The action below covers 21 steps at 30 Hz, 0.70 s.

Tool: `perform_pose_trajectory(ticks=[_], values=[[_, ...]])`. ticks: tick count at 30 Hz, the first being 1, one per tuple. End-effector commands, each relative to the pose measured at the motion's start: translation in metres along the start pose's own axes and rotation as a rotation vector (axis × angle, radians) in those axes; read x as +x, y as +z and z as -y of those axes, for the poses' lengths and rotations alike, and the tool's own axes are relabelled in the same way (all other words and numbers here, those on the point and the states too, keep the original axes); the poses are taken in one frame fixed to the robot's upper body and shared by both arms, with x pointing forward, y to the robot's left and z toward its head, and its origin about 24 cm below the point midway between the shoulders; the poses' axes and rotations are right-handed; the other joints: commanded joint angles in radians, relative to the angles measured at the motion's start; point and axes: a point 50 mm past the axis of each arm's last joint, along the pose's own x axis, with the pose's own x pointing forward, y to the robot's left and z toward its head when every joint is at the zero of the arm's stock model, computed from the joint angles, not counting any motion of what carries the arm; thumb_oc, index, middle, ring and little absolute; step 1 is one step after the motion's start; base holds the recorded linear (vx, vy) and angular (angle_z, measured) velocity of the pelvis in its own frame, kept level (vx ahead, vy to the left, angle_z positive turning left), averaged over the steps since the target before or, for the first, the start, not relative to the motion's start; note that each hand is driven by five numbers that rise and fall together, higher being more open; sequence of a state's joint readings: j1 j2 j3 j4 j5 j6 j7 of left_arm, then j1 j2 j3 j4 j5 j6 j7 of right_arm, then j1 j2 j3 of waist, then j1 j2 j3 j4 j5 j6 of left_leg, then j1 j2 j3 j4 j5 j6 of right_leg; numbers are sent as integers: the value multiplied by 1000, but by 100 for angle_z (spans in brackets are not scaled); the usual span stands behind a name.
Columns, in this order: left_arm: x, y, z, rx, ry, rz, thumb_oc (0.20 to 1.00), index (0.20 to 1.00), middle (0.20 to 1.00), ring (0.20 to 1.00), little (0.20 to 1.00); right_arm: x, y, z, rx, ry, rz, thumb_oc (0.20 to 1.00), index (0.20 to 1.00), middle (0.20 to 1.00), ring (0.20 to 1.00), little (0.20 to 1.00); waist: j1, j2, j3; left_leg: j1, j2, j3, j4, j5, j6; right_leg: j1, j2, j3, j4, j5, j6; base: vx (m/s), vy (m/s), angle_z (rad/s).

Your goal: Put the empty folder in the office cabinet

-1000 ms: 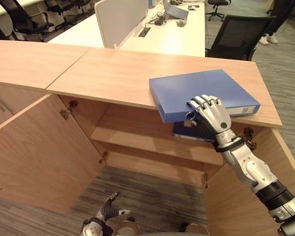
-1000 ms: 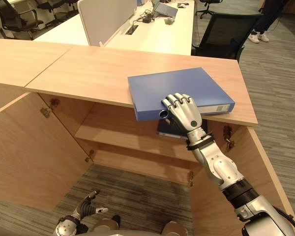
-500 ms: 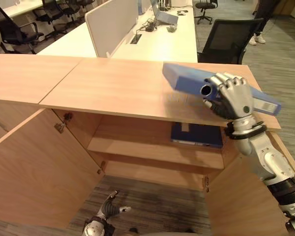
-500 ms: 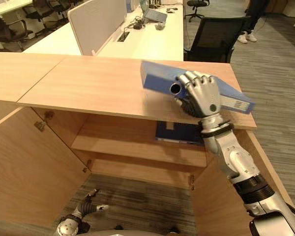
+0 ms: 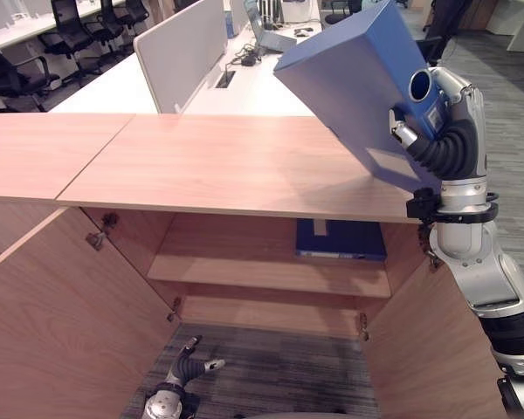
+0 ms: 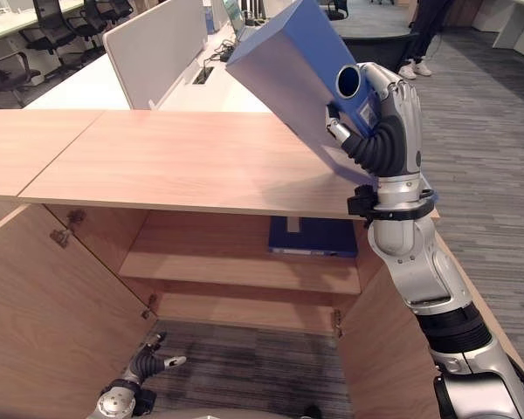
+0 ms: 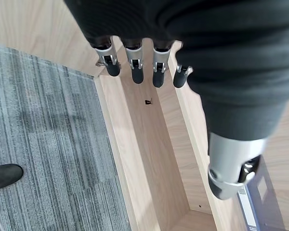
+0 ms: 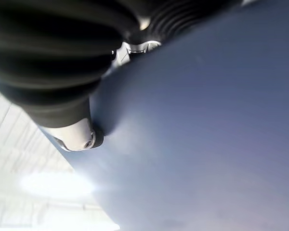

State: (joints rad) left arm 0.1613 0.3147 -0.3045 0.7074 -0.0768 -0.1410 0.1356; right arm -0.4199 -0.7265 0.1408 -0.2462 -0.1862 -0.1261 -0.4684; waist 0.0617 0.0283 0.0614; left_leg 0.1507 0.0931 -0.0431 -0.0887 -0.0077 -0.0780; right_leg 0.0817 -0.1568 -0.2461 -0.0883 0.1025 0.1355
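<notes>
A blue folder (image 5: 354,74) is held tilted in the air above the right end of the cabinet top (image 5: 201,161). My right hand (image 5: 450,122) is shut on its spine end, fingers curled round the edge; its wrist view shows the blue cover (image 8: 207,125) pressed against the thumb (image 8: 72,130). The wooden cabinet stands with both doors swung wide, and a shelf (image 5: 271,266) shows inside. My left hand (image 5: 188,371) hangs low near the floor with relaxed fingers (image 7: 135,67), holding nothing.
Another blue folder (image 5: 341,240) lies flat on the cabinet shelf at the right. The left door (image 5: 61,314) and right door (image 5: 428,349) flank the opening. Behind the cabinet are white desks with a divider (image 5: 179,52) and office chairs (image 5: 9,74).
My right hand has lifted the blue folder off the cabinet top and tipped it steeply upward. The camera view has shifted too. The left hand stays low.
</notes>
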Motion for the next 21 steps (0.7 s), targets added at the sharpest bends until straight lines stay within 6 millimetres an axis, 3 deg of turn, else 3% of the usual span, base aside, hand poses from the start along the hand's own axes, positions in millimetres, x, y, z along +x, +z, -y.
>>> perform_pose_trajectory(ticks=[1,2,3,6,9,14,17,21], values=[[6,5,-20,-5,45,9,1000,1000,1000,1000,1000,29,30,22,337,-140,121,200,200,200,200,200,1,-56,-29,-56,-40,-5,1,4,8,45,19,49,47,-94,11,-23,-2,-12],[6,6,-20,-5,44,9,1000,1000,1000,1000,1000,29,30,22,338,-140,121,200,200,200,200,200,2,-56,-28,-55,-39,-4,1,3,8,46,20,50,47,-94,11,-23,1,-13],[6,3,-20,-21,47,-9,1000,1000,1000,1000,1000,31,32,25,473,-140,115,200,200,200,200,200,-2,-57,-31,-51,-38,2,1,2,7,44,19,52,46,-90,11,-20,4,-9],[6,-1,-21,-33,49,-33,1000,1000,1000,1000,1000,32,33,28,583,-132,113,200,200,200,200,200,-6,-59,-34,-50,-38,7,1,4,6,42,20,55,46,-89,11,-8,2,-2],[6,-5,-22,-50,57,-60,1000,1000,1000,1000,1000,35,36,32,812,-126,122,200,200,200,200,200,-15,-61,-35,-45,-36,17,1,4,3,38,21,62,49,-87,12,-25,5,-1],[6,-10,-20,-60,57,-84,1000,1000,1000,1000,1000,36,35,37,965,-118,121,200,200,200,200,200,-21,-62,-38,-41,-34,24,1,3,1,37,23,66,53,-89,11,-5,2,-2],[6,-10,-21,-67,58,-95,1000,1000,1000,1000,1000,35,34,28,1189,-53,82,200,200,200,200,200,-29,-65,-40,-32,-29,29,1,-6,-3,41,27,70,58,-100,11,6,2,-6],[7,-11,-22,-66,63,-106,1000,1000,1000,1000,1000,32,39,23,1317,63,63,200,200,200,200,200,-41,-68,-38,-27,-28,33,1,-5,-5,39,27,73,70,-104,10,-16,4,-5]])
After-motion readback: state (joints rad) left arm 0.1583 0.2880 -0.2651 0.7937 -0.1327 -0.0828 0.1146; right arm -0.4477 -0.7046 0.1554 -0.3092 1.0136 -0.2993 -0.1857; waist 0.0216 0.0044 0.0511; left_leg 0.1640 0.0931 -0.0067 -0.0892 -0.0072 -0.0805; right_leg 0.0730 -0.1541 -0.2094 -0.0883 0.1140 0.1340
